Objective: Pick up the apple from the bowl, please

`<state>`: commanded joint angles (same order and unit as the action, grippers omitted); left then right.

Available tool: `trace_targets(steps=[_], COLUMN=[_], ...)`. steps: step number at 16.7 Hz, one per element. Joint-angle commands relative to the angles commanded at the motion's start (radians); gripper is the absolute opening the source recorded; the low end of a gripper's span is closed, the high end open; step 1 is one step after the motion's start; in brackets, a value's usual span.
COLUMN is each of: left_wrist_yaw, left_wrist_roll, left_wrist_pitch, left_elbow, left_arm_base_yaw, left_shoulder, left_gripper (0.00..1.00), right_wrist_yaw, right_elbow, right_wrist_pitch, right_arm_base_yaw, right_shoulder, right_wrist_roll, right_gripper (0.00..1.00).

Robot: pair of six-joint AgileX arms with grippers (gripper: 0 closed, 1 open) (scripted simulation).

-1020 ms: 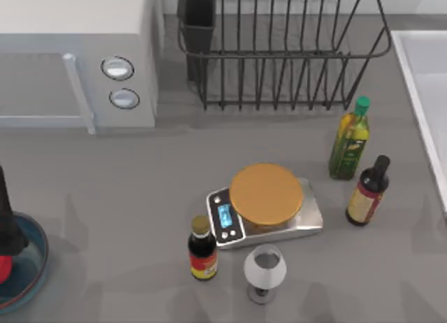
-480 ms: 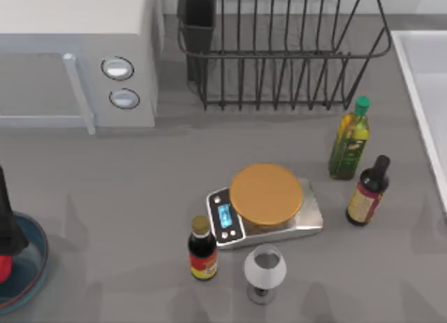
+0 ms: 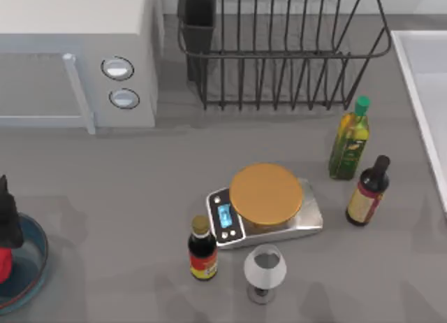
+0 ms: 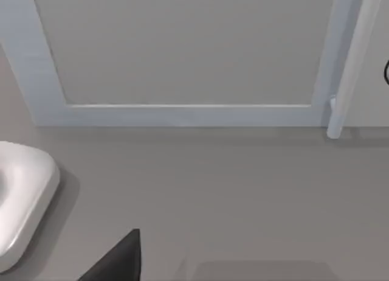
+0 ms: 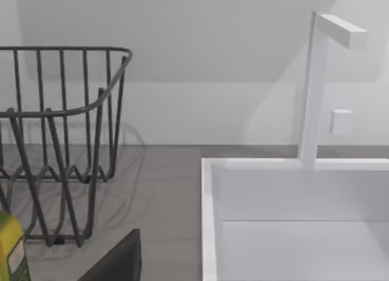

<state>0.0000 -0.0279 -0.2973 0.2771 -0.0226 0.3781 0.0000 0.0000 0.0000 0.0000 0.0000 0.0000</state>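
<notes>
Across the top view, a plain grey tabletop [image 3: 140, 169] is spreading out, with a microwave [image 3: 77, 54] at 10 o'clock, a wire rack [image 3: 279, 50] at 12, and a white sink [image 3: 426, 92] lining the right edge. Near the middle, a scale [image 3: 265, 204] is carrying an orange plate, with a dark bottle [image 3: 202, 249] and a wine glass [image 3: 265, 270] just below it, and two more bottles at 3 o'clock. At 8 o'clock, the bowl [image 3: 28, 274] is lying cut off by the frame's left edge. The left gripper [image 3: 7, 218] is hanging dark over the bowl's rim, with the apple [image 3: 3, 263] peeking out as a red sliver beneath it. Whether the fingers are wide, narrow or holding the apple, I cannot tell.
</notes>
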Motion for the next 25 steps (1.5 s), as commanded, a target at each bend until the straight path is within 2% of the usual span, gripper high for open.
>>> trace_targets(steps=[8, 13, 20, 25], left_wrist_yaw=[0.000, 0.000, 0.000, 0.000], left_wrist_roll=[-0.046, -0.067, -0.072, -0.073], left_wrist_pitch=[-0.494, -0.714, -0.772, -0.695], left_elbow=[0.461, 0.665, 0.720, 0.670], left_arm_base_yaw=[-0.038, -0.054, -0.059, -0.055], left_shoulder=[0.718, 1.041, 1.120, 1.154], left_gripper=[1.00, 1.00, 1.00, 1.00], right_wrist_yaw=[0.000, 0.000, 0.000, 0.000], right_elbow=[0.000, 0.000, 0.000, 0.000], right_wrist_pitch=[0.000, 0.000, 0.000, 0.000], right_arm_base_yaw=[0.000, 0.000, 0.000, 0.000], right_shoulder=[0.000, 0.000, 0.000, 0.000], right_wrist_roll=[0.000, 0.000, 0.000, 0.000], right_gripper=[1.00, 1.00, 1.00, 1.00])
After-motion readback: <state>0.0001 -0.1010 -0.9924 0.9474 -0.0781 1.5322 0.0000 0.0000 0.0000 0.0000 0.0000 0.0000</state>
